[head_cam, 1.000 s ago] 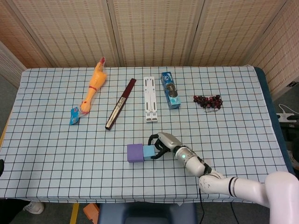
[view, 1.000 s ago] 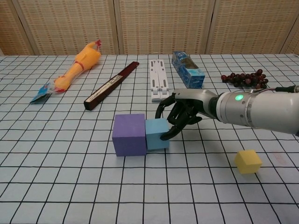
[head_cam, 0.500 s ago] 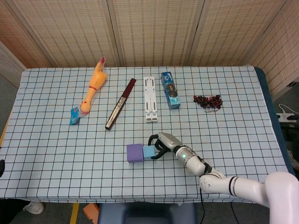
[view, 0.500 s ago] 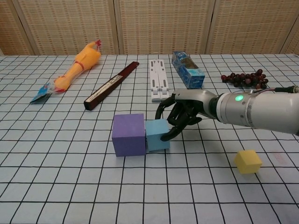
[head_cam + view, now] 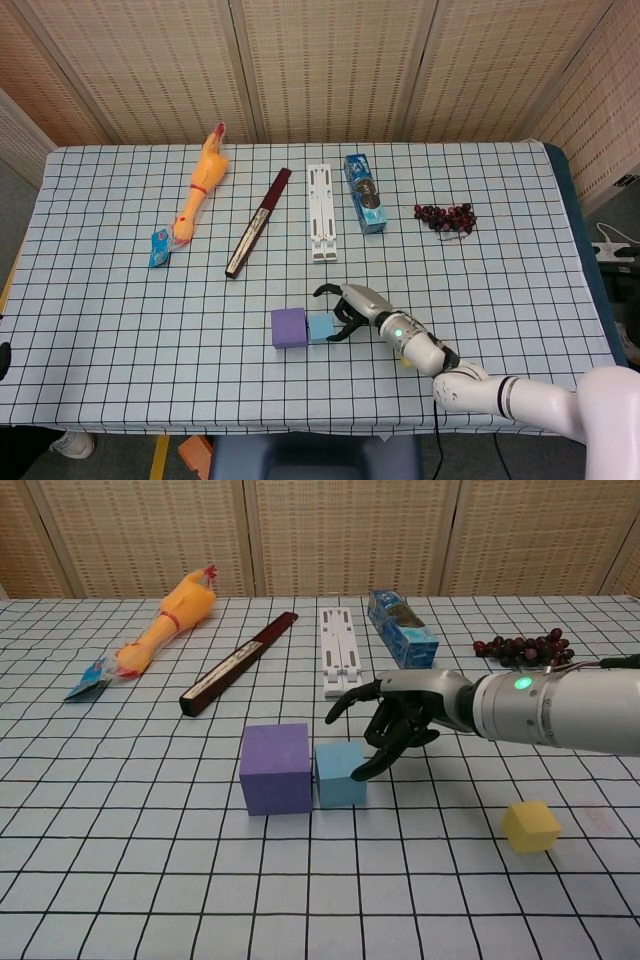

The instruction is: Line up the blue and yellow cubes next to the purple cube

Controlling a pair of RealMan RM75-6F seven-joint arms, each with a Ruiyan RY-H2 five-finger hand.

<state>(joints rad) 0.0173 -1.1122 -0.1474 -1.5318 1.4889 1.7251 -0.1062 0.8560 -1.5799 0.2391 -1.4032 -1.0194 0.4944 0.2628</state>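
Blue cube [image 5: 321, 328] is just beside purple cube [image 5: 288, 327] (narrow gap).

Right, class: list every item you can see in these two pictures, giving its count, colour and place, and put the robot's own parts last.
purple cube: one, purple, near middle of table
blue cube: one, light blue, right beside the purple cube
yellow cube: one, yellow, near right, apart from the others
rubber chicken: one, orange-yellow, far left
dark stick: one, maroon, beside the chicken
white stand: one, white, far middle
snack pack: one, blue, right of the stand
grapes: one bunch, dark red, far right
right hand: one, black and silver, fingers apart by the blue cube
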